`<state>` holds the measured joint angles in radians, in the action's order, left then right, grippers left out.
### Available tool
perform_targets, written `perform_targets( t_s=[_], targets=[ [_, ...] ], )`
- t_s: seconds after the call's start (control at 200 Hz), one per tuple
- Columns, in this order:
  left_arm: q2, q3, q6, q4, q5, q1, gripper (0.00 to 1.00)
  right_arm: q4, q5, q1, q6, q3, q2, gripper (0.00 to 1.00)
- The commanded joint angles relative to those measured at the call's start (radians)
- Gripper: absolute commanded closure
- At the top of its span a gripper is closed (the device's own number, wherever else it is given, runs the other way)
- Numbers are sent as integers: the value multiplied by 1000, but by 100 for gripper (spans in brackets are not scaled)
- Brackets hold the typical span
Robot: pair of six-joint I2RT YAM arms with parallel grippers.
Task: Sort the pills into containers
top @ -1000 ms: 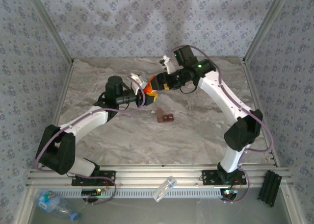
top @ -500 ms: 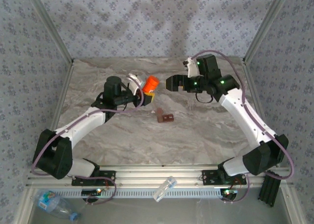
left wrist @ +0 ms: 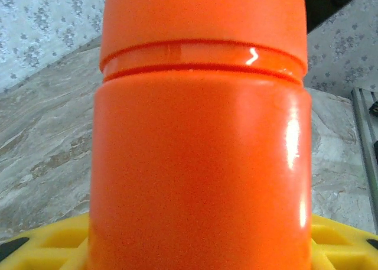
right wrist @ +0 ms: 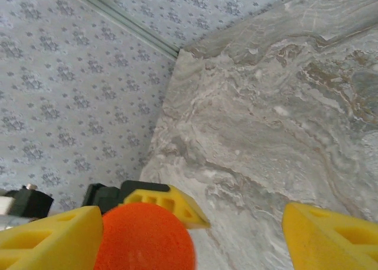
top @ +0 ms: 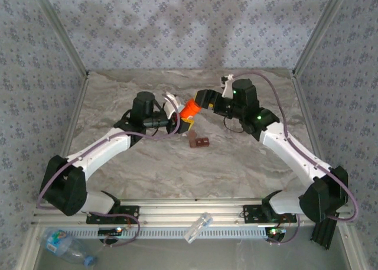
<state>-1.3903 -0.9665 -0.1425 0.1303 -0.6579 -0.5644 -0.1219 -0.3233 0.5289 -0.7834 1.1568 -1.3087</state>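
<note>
While left fingers (left wrist: 50,246) clench orange bottle (left wrist: 201,163), right fingers (right wrist: 331,234) spread wide, marbled table (right wrist: 266,104), floral walls (right wrist: 71,75)

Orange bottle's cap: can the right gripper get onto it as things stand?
Probably yes. The left gripper holds the orange bottle by its body, cap end toward the right gripper, whose open fingers flank the cap, closer to one side. Nothing looks to be in between.
</note>
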Motion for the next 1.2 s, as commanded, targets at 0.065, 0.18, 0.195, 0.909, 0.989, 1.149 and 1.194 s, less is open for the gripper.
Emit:
perform_targets(
  t_s=[0.065,0.18,0.195,0.909,0.989,1.149,1.194],
  targets=[
    [-28,-43,-17,3,-13,-8,100,78,83,38,-76,-44,26,19],
    [-35,-41,-11,12,0,-7,100,89,100,56,-77,-70,39,20],
    [-35,-39,-11,12,3,-7,100,89,99,57,-77,-70,39,20],
    [-48,-46,4,29,17,-7,100,135,26,71,-84,-61,4,32],
    [-50,-46,6,31,18,-7,100,135,24,78,-84,-58,-1,34],
    [-50,-47,8,34,18,-6,100,139,13,87,-83,-51,-14,39],
    [-50,-47,8,32,20,-8,100,140,13,89,-82,-50,-17,42]
  ],
)
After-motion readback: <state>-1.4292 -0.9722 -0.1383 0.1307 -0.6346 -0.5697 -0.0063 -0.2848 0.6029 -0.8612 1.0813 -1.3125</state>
